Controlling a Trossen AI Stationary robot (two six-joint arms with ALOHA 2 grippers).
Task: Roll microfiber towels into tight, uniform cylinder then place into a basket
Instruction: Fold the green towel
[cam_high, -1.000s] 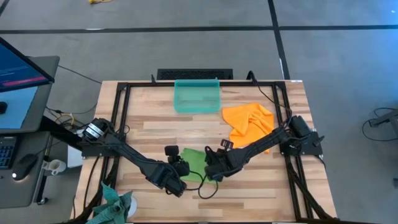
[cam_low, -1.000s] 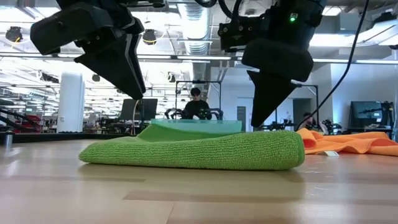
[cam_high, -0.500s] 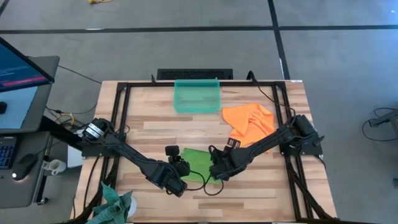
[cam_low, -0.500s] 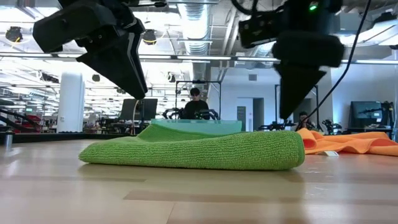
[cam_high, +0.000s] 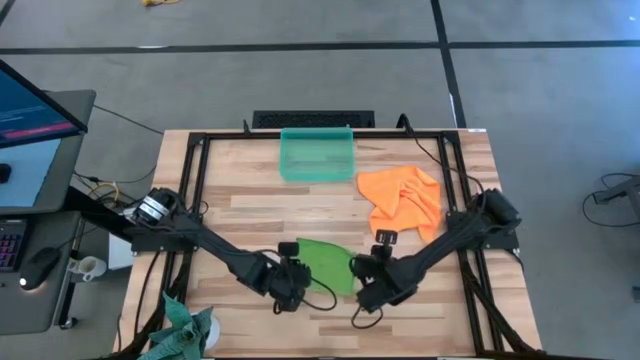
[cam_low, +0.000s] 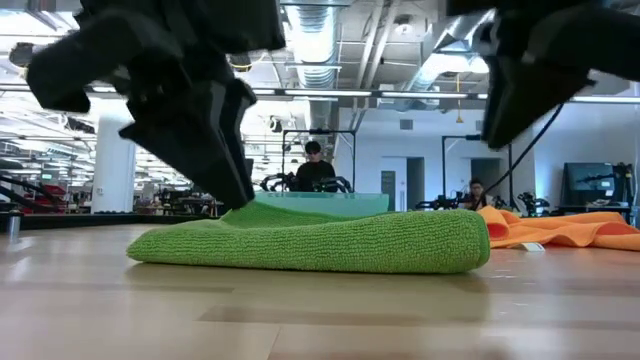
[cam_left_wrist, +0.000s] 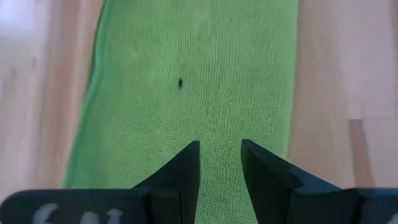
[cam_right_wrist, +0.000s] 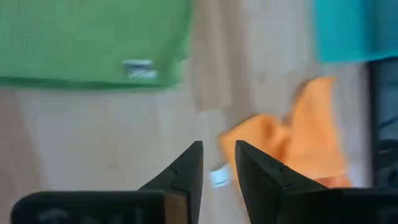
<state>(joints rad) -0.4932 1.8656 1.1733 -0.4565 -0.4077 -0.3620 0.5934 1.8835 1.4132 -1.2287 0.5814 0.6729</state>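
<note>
Both pincers, left (cam_left_wrist: 219, 163) and right (cam_right_wrist: 217, 163), stand slightly parted, empty, flanking the green towel (cam_high: 325, 262).

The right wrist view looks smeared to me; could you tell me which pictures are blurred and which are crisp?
Right wrist view: motion-smeared, green towel and orange towel soft-edged. Low view: arms overhead blurred, towel sharp. Left wrist view: slightly soft. High view: crisp.

Overhead, table-level and wrist cameras share the green towel (cam_high: 325, 262)
</note>
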